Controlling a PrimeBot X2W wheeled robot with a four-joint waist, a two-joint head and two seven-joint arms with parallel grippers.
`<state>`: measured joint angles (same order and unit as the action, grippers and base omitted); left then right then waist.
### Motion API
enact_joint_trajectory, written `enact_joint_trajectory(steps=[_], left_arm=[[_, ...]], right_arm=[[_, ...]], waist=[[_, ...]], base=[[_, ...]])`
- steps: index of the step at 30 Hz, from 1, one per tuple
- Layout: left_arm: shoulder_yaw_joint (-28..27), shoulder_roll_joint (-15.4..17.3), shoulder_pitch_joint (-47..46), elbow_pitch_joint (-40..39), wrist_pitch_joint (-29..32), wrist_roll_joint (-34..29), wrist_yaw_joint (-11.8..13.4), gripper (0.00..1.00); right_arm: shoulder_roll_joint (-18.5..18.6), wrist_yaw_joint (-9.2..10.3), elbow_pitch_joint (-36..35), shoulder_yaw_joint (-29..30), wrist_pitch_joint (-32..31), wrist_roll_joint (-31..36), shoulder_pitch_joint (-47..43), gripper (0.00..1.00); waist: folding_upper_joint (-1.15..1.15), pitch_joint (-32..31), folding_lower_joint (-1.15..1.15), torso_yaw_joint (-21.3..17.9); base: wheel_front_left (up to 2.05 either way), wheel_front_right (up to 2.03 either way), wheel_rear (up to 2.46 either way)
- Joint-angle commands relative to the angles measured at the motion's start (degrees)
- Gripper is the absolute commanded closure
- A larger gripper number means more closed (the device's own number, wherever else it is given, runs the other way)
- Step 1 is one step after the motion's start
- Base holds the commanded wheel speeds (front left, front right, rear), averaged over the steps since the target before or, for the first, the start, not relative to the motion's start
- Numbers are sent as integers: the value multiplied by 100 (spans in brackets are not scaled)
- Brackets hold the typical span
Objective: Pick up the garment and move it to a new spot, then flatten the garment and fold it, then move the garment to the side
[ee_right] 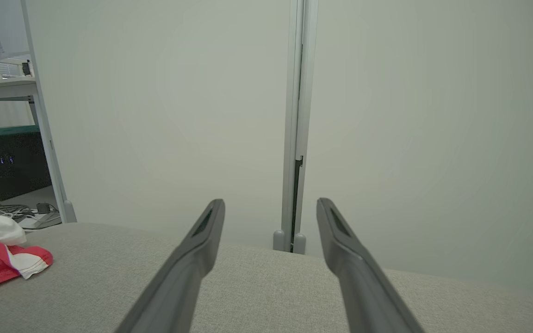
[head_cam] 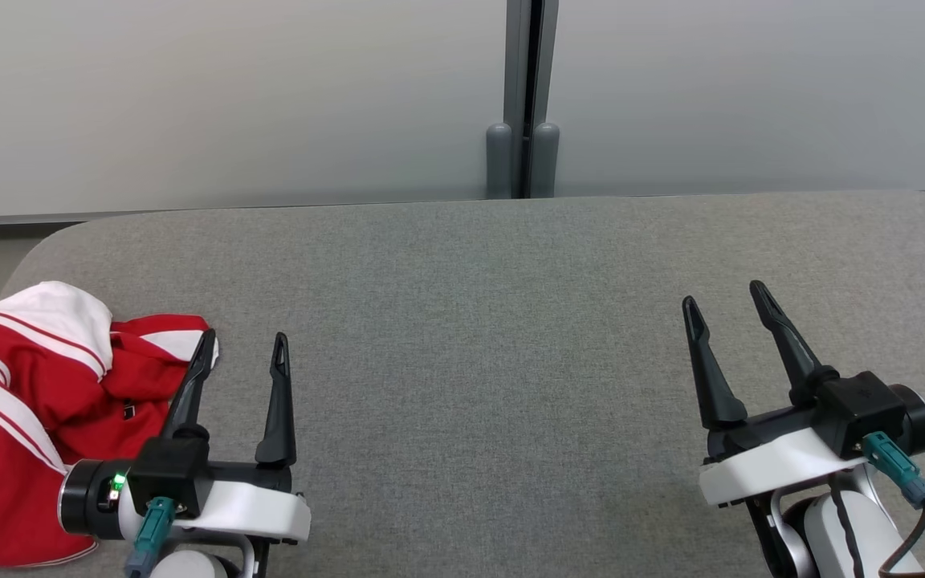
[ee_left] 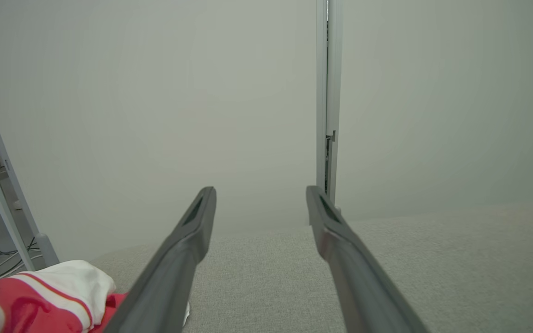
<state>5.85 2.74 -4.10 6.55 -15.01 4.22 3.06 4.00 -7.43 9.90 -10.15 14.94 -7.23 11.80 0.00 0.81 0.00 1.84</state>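
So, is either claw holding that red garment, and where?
Nothing is held. The left gripper stands open beside the crumpled garment; the right gripper is open too.

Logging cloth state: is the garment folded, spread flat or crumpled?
Crumpled. The red-and-white garment lies bunched in a heap at the left edge of the table, layers overlapping unevenly; neither flat nor neatly folded.

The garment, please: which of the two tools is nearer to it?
The left tool: it stands open right beside the red and white garment, while the right tool is open far across the grey surface.
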Motion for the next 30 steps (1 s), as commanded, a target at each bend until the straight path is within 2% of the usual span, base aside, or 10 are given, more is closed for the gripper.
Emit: enact_joint_trajectory(steps=[1,10,15,22,30], left_arm=[[-12,27,-60,20,-26,41,-16,0],[-30,27,-72,93,-20,99,-29,0],[-60,28,-63,144,-20,155,-16,0],[-130,27,-22,246,-20,252,-46,0],[-178,26,51,436,-20,347,8,0]], right_arm=[[7,-10,2,13,38,-38,18,0],[-18,-10,86,16,35,-174,-46,0],[-36,-10,125,27,34,-290,-89,0],[-57,-10,123,-29,34,-345,-149,0],[-67,-10,178,-147,34,-433,-206,0]], waist=[[0,0,0,7],[0,-17,0,92],[0,-41,0,277],[0,-84,0,720],[0,-151,0,1445]], base=[[0,0,0],[0,0,0],[0,0,0],[0,0,0],[0,0,0]])
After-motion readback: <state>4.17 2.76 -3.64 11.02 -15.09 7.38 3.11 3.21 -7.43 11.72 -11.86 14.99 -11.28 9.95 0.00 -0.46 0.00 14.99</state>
